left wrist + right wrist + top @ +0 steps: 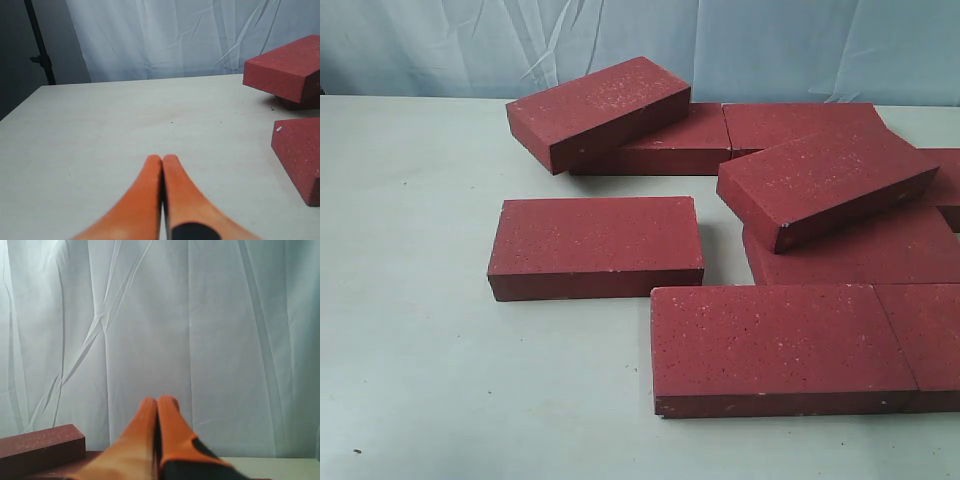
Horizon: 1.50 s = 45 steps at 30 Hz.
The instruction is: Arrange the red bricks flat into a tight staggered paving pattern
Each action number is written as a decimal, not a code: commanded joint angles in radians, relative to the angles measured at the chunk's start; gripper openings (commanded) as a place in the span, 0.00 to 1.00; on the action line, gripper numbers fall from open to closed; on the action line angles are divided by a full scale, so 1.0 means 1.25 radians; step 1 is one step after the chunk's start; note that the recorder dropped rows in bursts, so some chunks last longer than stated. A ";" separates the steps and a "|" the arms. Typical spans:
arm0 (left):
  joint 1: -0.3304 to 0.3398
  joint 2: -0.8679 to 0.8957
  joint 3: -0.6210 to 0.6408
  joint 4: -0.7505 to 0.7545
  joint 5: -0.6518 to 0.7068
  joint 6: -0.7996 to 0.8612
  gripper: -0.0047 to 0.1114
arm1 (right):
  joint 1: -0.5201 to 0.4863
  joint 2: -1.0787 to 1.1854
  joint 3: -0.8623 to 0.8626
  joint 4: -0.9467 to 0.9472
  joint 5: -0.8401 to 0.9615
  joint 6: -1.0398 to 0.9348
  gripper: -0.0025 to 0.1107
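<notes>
The red bricks [840, 255] crowd the centre and right of the exterior view on a pale table [410, 330]. At centre left a lone brick [595, 240] lies flat, apart from the rest. Above it a tilted brick [595, 105] leans on a flat one, so it needs lowering. At lower right a front pair [775, 340] sits end to end, seemingly a started row. Above them another tilted brick [825, 180] rests across others. The left claw [162, 159] is clenched on nothing over bare table, with bricks nearby. The right claw [159, 401], equally clenched and empty, faces the curtain [200, 315], probably parked.
</notes>
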 commanded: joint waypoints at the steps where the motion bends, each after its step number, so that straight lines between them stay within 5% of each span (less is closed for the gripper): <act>1: 0.004 -0.004 0.004 -0.001 -0.011 -0.002 0.04 | -0.003 -0.005 0.002 0.000 -0.026 -0.005 0.02; 27: 0.004 -0.004 0.004 -0.001 -0.011 -0.002 0.04 | -0.003 0.097 -0.366 -0.005 0.301 -0.005 0.02; 45: 0.004 -0.004 0.004 -0.001 -0.011 -0.002 0.04 | -0.003 0.173 -0.374 -0.005 0.346 -0.005 0.02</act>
